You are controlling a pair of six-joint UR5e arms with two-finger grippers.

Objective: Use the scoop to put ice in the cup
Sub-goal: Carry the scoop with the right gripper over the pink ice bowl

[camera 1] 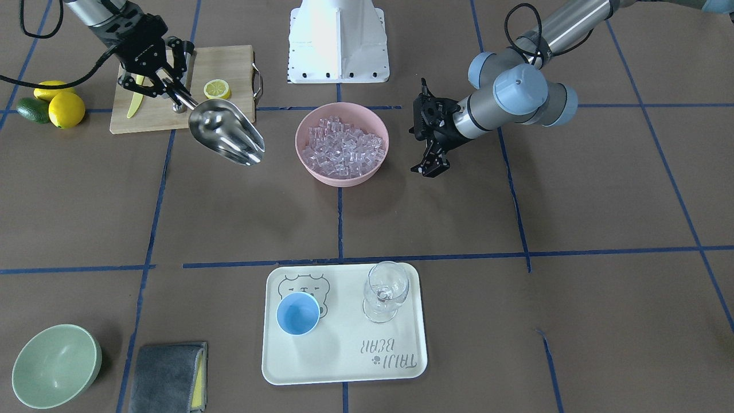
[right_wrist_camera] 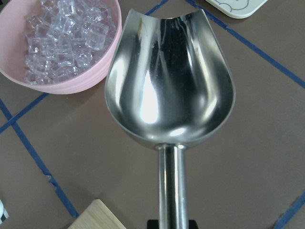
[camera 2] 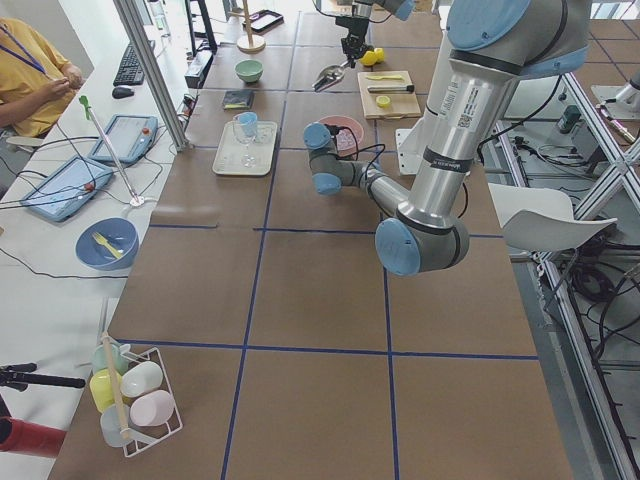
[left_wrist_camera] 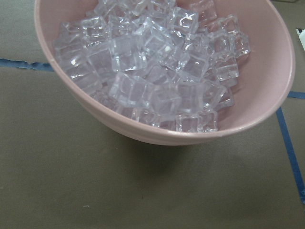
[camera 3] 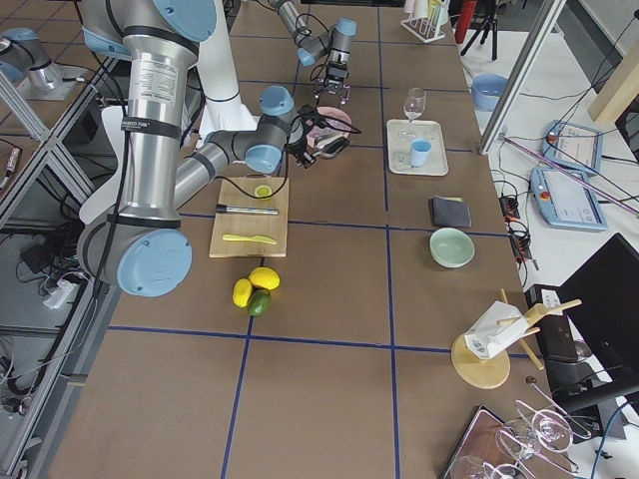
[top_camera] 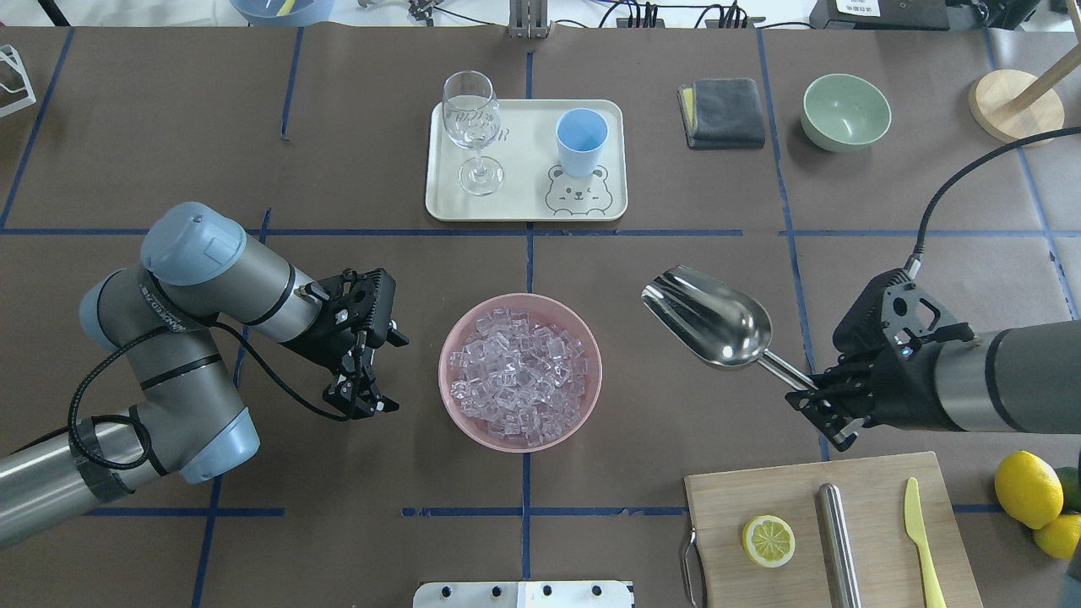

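Note:
My right gripper (top_camera: 823, 405) is shut on the thin rod handle of the steel scoop (top_camera: 709, 317), holding it above the table to the right of the pink bowl (top_camera: 591, 338). The scoop's trough (right_wrist_camera: 171, 86) is empty and points toward the tray. The ice (top_camera: 519, 371) fills the pink bowl (camera 1: 304, 123) as a heap of clear cubes (left_wrist_camera: 152, 67). My left gripper (top_camera: 384, 371) hangs open just left of the bowl, holding nothing. The light-blue cup (top_camera: 581, 139) stands upright and empty on the cream tray (top_camera: 524, 207), across the table from the robot.
A clear stemmed glass (top_camera: 471, 127) shares the tray with the cup. A wooden cutting board (top_camera: 760, 490) at the near right carries a lemon half (top_camera: 768, 540), a steel cylinder (top_camera: 838, 540) and a yellow knife (top_camera: 920, 540). A grey cloth (top_camera: 722, 111) and a green bowl (top_camera: 845, 110) lie far right.

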